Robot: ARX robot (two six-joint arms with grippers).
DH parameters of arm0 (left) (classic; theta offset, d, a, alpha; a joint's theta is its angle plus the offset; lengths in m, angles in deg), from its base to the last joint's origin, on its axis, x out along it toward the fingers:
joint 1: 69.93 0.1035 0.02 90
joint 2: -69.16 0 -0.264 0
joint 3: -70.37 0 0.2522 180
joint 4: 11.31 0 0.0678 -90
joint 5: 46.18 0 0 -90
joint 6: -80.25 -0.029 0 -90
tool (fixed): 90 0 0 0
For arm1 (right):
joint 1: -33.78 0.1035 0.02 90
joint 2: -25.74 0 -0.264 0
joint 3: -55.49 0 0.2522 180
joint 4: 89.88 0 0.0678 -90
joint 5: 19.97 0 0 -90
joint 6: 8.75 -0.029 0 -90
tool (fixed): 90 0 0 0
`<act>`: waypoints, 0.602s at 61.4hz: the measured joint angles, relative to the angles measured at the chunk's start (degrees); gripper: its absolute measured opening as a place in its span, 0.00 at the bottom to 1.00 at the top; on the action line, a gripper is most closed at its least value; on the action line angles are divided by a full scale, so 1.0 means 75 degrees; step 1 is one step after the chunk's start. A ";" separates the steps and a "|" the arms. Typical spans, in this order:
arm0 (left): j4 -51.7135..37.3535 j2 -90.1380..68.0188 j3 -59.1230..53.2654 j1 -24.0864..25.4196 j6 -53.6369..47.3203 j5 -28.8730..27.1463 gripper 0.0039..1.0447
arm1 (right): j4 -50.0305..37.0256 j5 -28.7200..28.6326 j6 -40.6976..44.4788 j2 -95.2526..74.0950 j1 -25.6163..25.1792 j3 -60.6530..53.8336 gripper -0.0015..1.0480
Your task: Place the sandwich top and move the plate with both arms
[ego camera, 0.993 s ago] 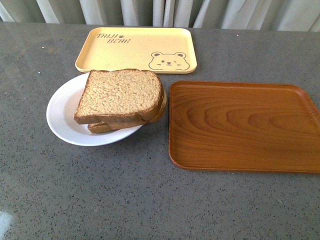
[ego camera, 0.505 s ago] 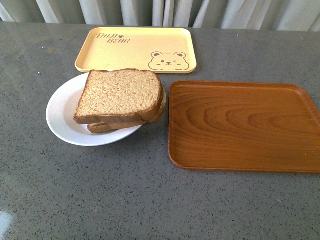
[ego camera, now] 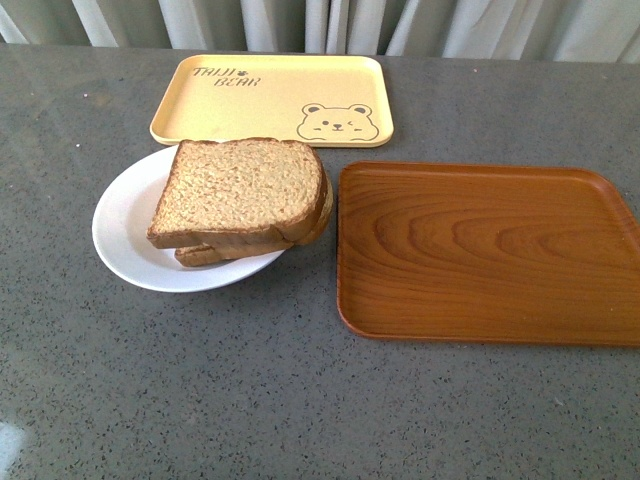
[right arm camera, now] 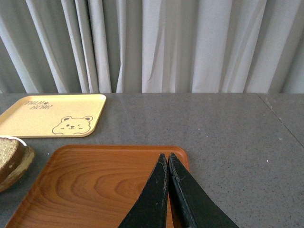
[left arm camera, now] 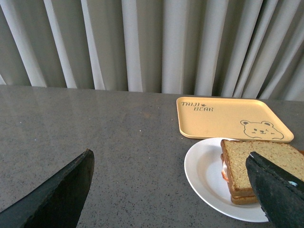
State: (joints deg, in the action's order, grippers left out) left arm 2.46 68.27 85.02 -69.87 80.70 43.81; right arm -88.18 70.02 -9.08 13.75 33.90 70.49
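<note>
Front and wrist views, near to far. Left gripper (left arm camera: 170,156): fingers spread wide, nothing between them, hanging above the bare grey table (ego camera: 250,400) just beside the plate. Right gripper (right arm camera: 167,156): fingers pressed together, holding nothing, tips seen against the far right part of the brown wooden tray (ego camera: 480,250). Neither arm appears in the front view.

Middle ground: the white plate (ego camera: 120,225) rests on the table at the left, near the wooden tray's left edge but apart from it. The sandwich top (ego camera: 240,190) lies face up on the lower slice (ego camera: 205,255), slightly offset, its right crust overhanging the plate rim.

Far ground: the yellow bear tray (ego camera: 260,100), bare, with the curtain (ego camera: 350,25) behind it.

Change: none detectable; plate, bread and trays occupy the same positions as in the front views of the preceding second. Judged from this, the placing step is complete, and the two-arm move of the plate has not yet begun. The right gripper would need to open first.
</note>
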 joint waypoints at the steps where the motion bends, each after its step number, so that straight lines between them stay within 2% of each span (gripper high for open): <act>1: 0.0000 0.0000 0.0000 0.0000 0.0000 0.0000 0.92 | 0.0038 0.0000 0.0000 0.0032 0.0000 0.0000 0.02; 9: 0.0000 0.0000 0.0000 0.0000 0.0000 0.0000 0.92 | 0.0254 0.0000 0.0000 0.0248 0.0000 0.0000 0.02; 16: 0.0000 0.0000 0.0000 0.0000 0.0000 0.0000 0.92 | 0.1495 0.0015 0.0000 0.1271 0.0000 0.0003 0.02; 34: 0.0000 0.0000 0.0000 0.0000 0.0000 0.0000 0.92 | 0.1588 0.0003 0.0003 0.1547 0.0000 0.0003 0.02; 37: 0.0000 0.0000 0.0000 0.0000 -0.0003 0.0000 0.92 | 0.1588 0.0003 0.0015 0.1550 0.0000 0.0003 0.08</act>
State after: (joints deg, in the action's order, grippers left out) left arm 2.46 68.27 85.02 -69.87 80.68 43.81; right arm -76.26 70.05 -8.98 25.38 33.90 70.51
